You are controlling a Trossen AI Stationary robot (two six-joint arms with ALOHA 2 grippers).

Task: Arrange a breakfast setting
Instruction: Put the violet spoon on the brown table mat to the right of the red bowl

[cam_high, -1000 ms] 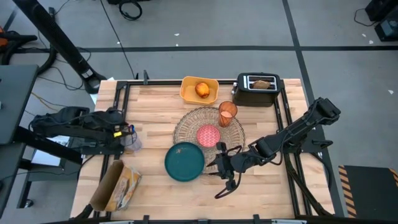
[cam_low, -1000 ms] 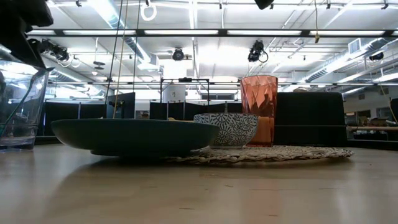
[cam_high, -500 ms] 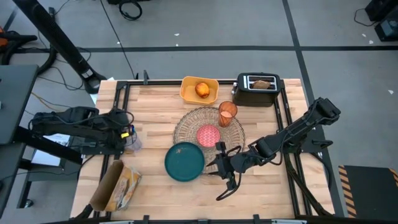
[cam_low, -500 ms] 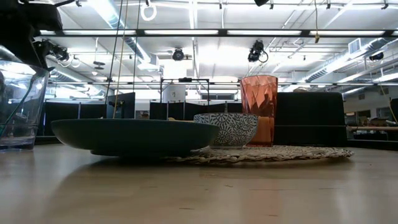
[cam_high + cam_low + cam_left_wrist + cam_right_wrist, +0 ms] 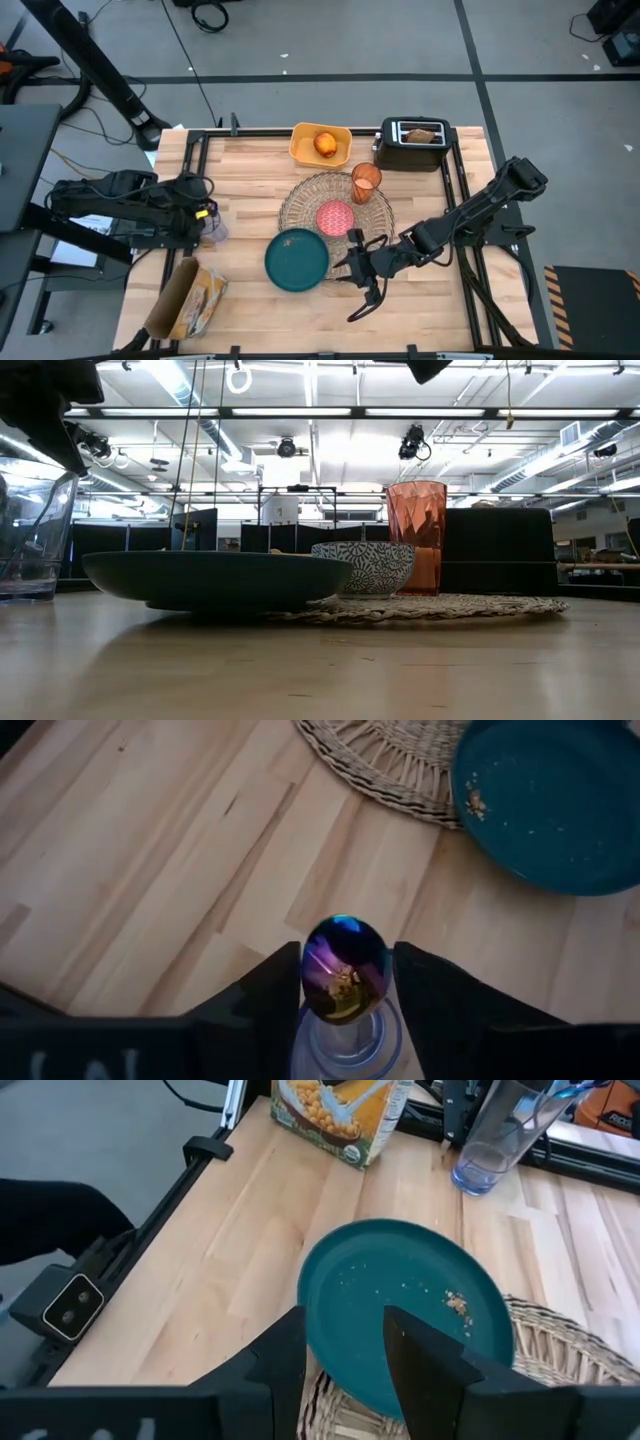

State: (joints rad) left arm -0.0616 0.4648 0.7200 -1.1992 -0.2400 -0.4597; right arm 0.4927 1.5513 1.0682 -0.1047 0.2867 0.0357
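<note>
Placemat at the tabletop's centre carries our bowl and cup; the plate overlaps its edge. Left gripper closes on the spoon near the left edge. Right gripper, empty, stands part-open. Toast and fruit remain.

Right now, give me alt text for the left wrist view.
The left gripper has its two dark fingers on either side of a shiny blue-purple spoon standing bowl-up in a clear glass. Beyond lie the wooden table, the edge of a straw placemat and a teal plate.
</note>
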